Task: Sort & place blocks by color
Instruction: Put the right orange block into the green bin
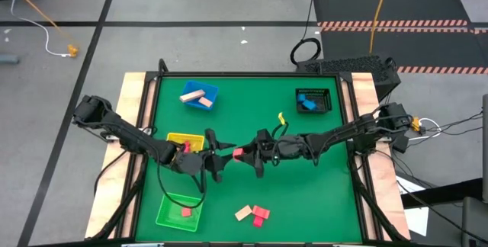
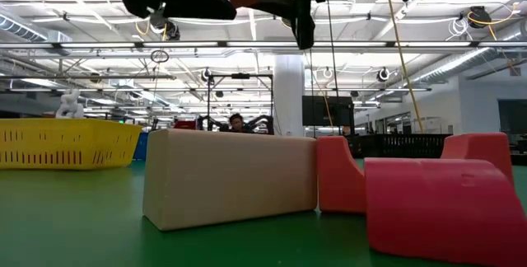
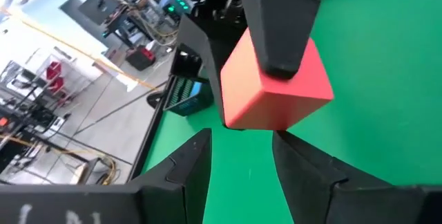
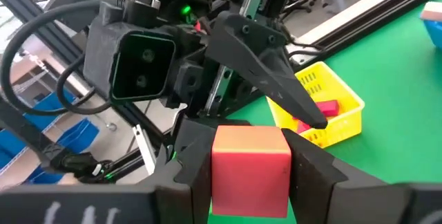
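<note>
A red cube (image 4: 250, 156) is high above the table's middle, held in my right gripper (image 4: 250, 148), which reaches in from the right (image 1: 242, 154). My left gripper (image 3: 242, 165) faces it from the left (image 1: 219, 155), open, with its fingertips just short of the cube (image 3: 276, 89) and apart from it. A tan bar (image 2: 230, 176) and two pink-red blocks (image 2: 445, 209) lie flat on the mat near the front edge (image 1: 253, 213). More blocks lie in the yellow tray (image 1: 185, 142), the blue tray (image 1: 200, 96) and the green tray (image 1: 180, 210). My right gripper pinches the red cube by two opposite side faces (image 4: 224, 175), one finger (image 4: 311, 169) on each. The fingers come level from the table's right. The cube is lifted clear of the table and sits square between them.
A black mesh basket (image 1: 313, 101) with a blue block stands at the far right. The yellow tray (image 4: 324, 106) holds a red block just left of the grippers. Bare green mat lies at the near right and the far middle. A person shows far off in the room (image 2: 237, 122).
</note>
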